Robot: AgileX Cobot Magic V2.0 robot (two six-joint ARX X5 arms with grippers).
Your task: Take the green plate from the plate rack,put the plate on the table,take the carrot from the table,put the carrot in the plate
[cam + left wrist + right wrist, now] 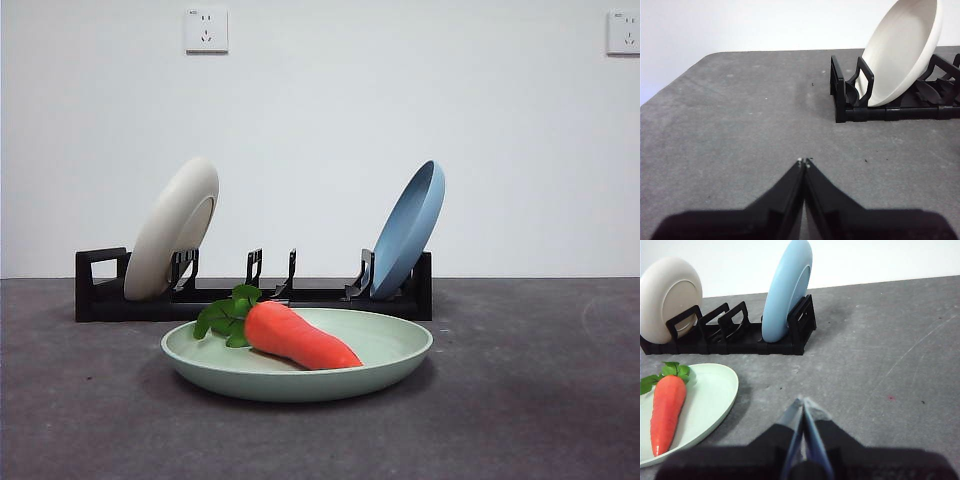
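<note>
The green plate (390,352) lies flat on the table (540,400) in front of the plate rack (300,296). The carrot (295,336) lies in the plate, its green leaves towards the left. In the right wrist view the plate (710,395) with the carrot (666,410) is beside my right gripper (803,402), which is shut and empty above bare table. My left gripper (804,162) is shut and empty over the table, short of the rack's handle end (845,95). Neither gripper shows in the front view.
A cream-white plate (172,228) leans in the rack's left end and a blue plate (408,228) in its right end, with free slots between them. A white wall with two sockets stands behind the table.
</note>
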